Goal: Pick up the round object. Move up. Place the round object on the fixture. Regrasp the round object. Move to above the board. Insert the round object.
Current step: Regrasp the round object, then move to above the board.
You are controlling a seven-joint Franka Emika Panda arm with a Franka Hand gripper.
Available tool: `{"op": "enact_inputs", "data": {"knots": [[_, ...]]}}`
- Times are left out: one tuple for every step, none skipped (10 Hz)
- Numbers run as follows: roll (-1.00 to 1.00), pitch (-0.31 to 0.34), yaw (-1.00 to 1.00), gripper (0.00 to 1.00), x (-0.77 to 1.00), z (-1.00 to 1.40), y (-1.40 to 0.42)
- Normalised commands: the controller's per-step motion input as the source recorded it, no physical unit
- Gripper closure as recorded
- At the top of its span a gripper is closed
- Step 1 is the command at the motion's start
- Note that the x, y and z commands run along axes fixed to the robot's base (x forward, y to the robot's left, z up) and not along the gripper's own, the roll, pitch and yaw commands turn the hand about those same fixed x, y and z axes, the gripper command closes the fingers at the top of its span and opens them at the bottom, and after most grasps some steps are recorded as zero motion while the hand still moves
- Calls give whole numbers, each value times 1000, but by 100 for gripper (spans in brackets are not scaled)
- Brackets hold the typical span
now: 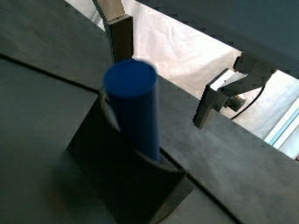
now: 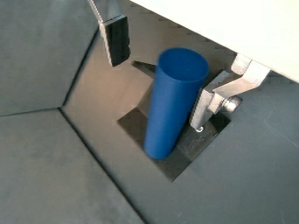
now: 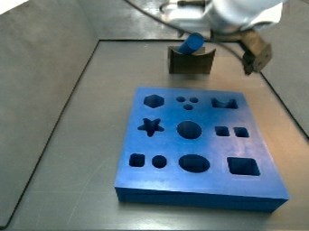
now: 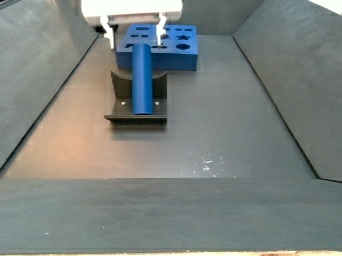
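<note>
The board point(image 3: 200, 149) lies flat on the floor, cut-outs facing up, well apart from the fixture point(image 4: 138, 101). The fixture props the round object point(image 4: 139, 72) at a slant, probably to offer a better regrasp. The end effector point(image 2: 163, 54) straddles the peg's upper end, fingers point(image 2: 117, 39) spread wide, touching nothing.

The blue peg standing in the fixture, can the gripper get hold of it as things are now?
Probably yes. The gripper is open just above the peg, its fingers apart on either side of the peg's top end. The peg leans in the fixture, and nothing blocks it.
</note>
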Motion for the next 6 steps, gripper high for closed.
{"op": "enact_inputs", "data": {"knots": [[55,0,-19,0,76,-421,-1],[56,12,-11,0,76,-318,-1],[0,0,0,100,0,0,0],[62,45,201,100,-44,1000,-464],[65,44,198,100,-44,1000,-458],[68,39,198,100,-38,1000,-435]]}}
